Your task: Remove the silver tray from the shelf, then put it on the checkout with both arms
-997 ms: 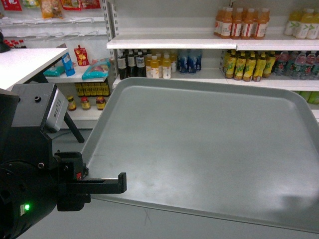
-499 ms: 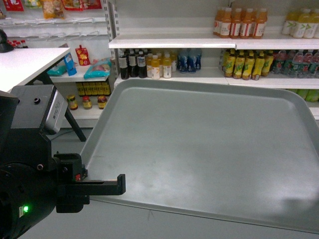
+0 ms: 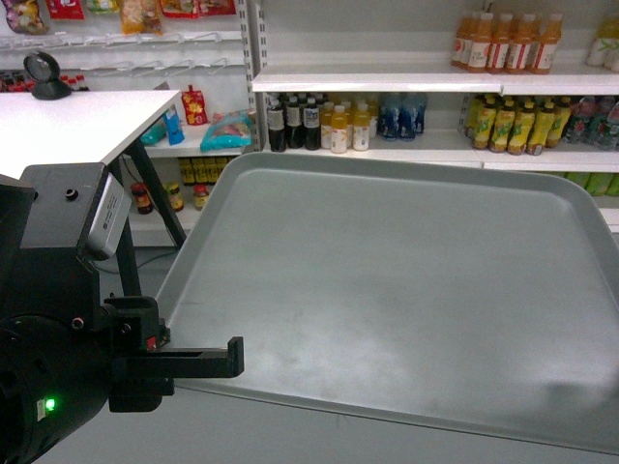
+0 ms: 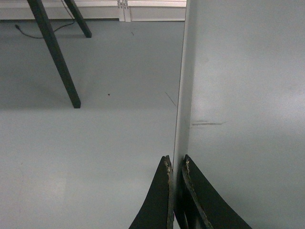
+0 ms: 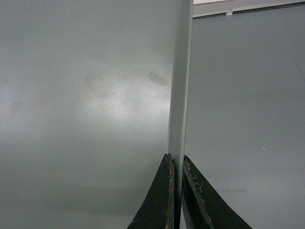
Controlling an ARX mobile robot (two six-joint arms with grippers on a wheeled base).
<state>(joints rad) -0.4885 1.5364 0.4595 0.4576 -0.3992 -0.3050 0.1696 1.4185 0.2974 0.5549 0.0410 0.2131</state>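
The silver tray (image 3: 387, 280) hangs level in the air before me, empty, and fills most of the head view. My left gripper (image 3: 230, 360) is shut on its near left rim; in the left wrist view the jaws (image 4: 175, 164) pinch the tray's (image 4: 243, 95) edge. My right gripper (image 5: 175, 162) is shut on the opposite rim of the tray (image 5: 86, 95); it is outside the head view. The checkout (image 3: 68, 121), a white countertop, lies at the upper left. The shelf (image 3: 358, 79) runs behind the tray.
Bottles of drinks (image 3: 503, 43) line the shelves behind. Snack packets (image 3: 227, 130) sit on a lower board left of them. A dark round object (image 3: 44, 75) stands on the checkout. Black table legs (image 4: 52, 52) slant over the grey floor (image 4: 95, 143) under it.
The background has slid to the right in the head view and more of the checkout shows at the left. The tray and left arm keep the same place in the frame.
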